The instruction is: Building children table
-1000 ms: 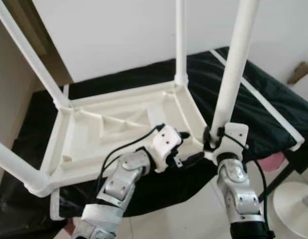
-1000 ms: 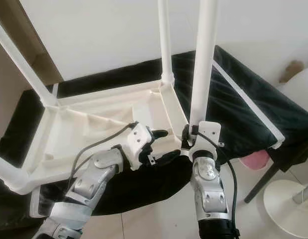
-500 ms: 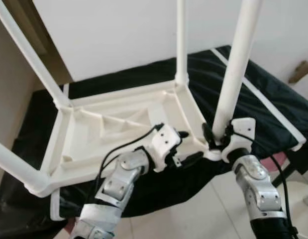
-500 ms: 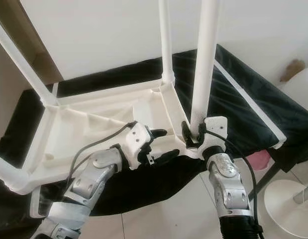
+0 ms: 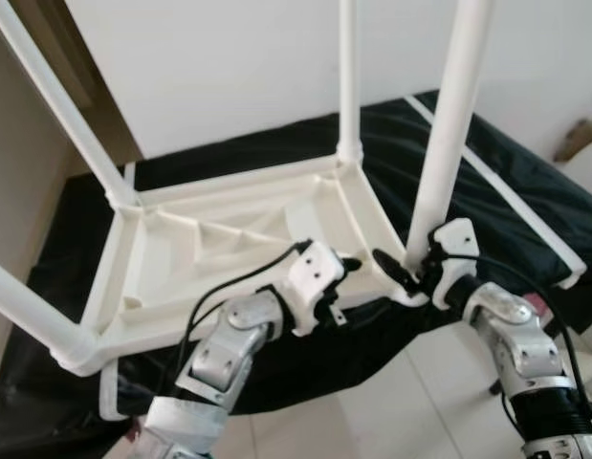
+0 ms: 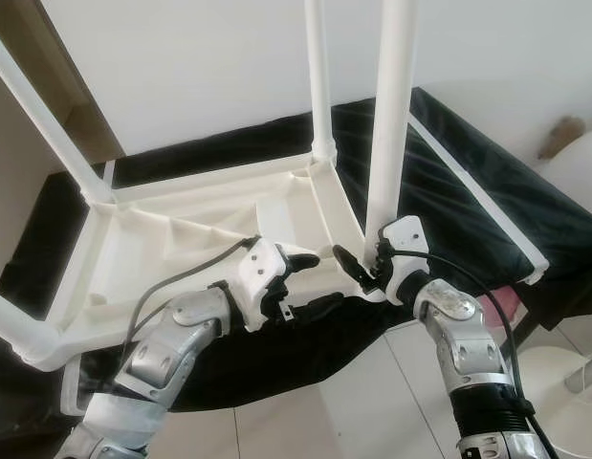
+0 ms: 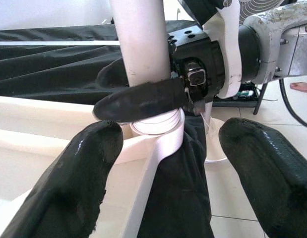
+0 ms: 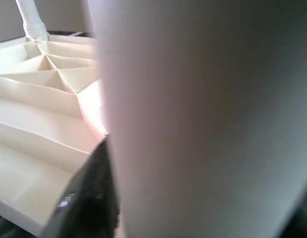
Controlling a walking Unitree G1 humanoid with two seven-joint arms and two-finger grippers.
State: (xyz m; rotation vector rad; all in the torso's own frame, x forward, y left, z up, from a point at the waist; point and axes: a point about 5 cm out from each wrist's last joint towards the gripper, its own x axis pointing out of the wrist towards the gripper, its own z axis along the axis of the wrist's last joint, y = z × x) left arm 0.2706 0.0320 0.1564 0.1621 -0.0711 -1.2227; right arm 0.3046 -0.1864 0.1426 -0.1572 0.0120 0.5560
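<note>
Table [image 5: 229, 239] inverted; right gripper [image 5: 410, 273] pinches leg [image 5: 447, 124] base, seating it. Left gripper [image 5: 348, 287] spread beside corner. Next: press leg home.

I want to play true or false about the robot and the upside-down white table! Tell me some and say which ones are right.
1. The white plastic table lies upside down on a black cloth. True.
2. The right gripper is closed around the near right white table leg. True.
3. The left gripper is clamped on that leg. False: its fingers are open beside the table's corner.
4. The table has only two legs fitted. False: four stand up.
</note>
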